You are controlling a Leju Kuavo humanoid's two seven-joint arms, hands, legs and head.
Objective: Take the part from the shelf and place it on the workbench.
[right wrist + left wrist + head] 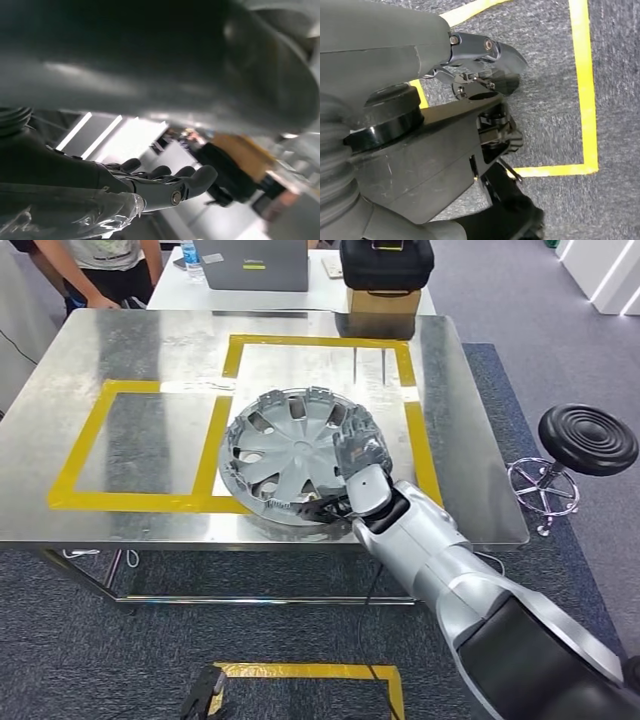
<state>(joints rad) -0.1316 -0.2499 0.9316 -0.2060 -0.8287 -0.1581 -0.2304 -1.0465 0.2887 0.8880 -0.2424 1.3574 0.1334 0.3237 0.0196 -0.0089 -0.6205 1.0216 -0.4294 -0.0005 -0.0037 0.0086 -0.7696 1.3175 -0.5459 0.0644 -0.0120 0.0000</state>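
The part is a silver hubcap [298, 455] lying on the metal workbench [113, 370], across the yellow tape lines, with its near rim close to the front edge. My right hand [355, 485] is at the hubcap's near right rim, dark fingers [323, 508] showing over it. In the right wrist view the fingers [162, 175] are stretched out straight, and a gap shows between them and the smooth grey part of my own hand above them. My left hand [202, 692] hangs low over the carpet, and its fingers [497, 135] hold nothing.
A black round stool [581, 445] stands right of the bench. Behind the bench, a second table carries a laptop [253, 262], a bottle [192, 258] and a black case on a cardboard box [385, 275]. A person [98, 265] stands at the far left. Yellow tape [317, 672] marks the carpet.
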